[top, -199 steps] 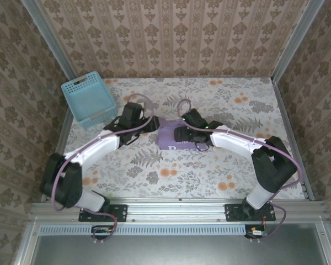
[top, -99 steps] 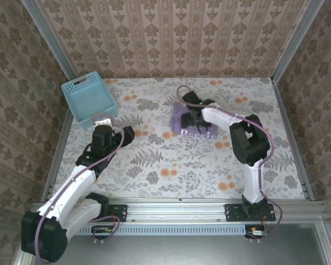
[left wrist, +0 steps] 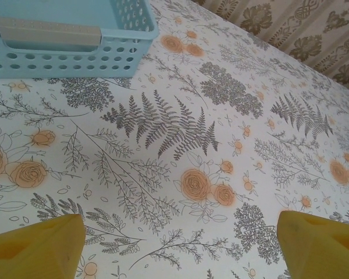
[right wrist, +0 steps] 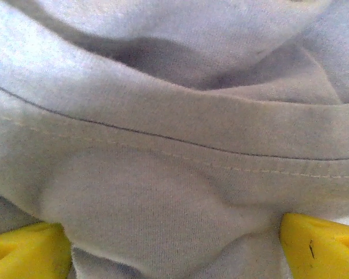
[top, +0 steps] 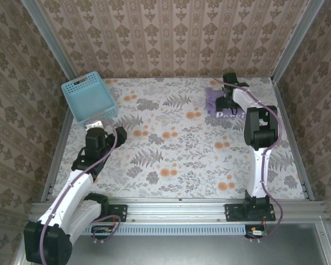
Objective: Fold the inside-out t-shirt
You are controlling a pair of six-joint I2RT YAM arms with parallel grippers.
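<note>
Your t-shirt (top: 216, 106) has gone from mid-counter (left wrist: 163, 145) to the far right corner, and your left arm has pulled back. You have the right fingers (right wrist: 317, 238) spread wide, released, with lavender cloth bunched between and ahead of them. You have the left fingers (left wrist: 35, 244) spread too, nothing between, with the blue basket (left wrist: 64, 46) ahead-left.

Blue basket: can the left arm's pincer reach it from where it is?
Probably yes. The left pincer is open and faces the light-blue lattice basket, which sits close ahead, and between them there is just flowered tablecloth with nothing in the way.
</note>
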